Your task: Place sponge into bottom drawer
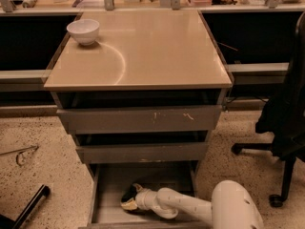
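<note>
The bottom drawer (109, 185) is pulled open below the cabinet, its grey tray showing. My white arm reaches into it from the lower right. My gripper (132, 197) is low inside the drawer on the left half, right at the sponge (127, 195), whose dark green top shows at the tip. The sponge sits at or just above the drawer floor. The gripper covers part of it.
A white bowl (83, 31) stands on the cabinet top at the back left. The scratched top drawer (143, 119) and middle drawer (143, 152) are slightly open. A black office chair (286, 118) stands at the right. A black bar (28, 206) lies on the floor at the left.
</note>
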You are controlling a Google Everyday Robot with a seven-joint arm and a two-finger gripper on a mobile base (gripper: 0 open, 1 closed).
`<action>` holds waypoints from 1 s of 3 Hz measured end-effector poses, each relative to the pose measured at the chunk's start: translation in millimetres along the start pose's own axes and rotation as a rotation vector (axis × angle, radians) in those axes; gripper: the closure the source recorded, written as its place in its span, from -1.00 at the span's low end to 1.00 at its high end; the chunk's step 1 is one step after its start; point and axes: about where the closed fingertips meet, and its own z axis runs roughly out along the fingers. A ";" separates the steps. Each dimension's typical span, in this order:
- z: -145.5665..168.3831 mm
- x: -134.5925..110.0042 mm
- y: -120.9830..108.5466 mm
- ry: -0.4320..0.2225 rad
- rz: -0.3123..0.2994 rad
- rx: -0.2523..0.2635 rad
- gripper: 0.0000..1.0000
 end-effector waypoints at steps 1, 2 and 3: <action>0.1 0.0 0.1 0.000 0.000 0.000 -1.00; 0.0 0.0 0.1 0.000 0.000 0.000 -1.00; -26.5 -14.9 -0.1 -0.033 -0.035 0.051 -1.00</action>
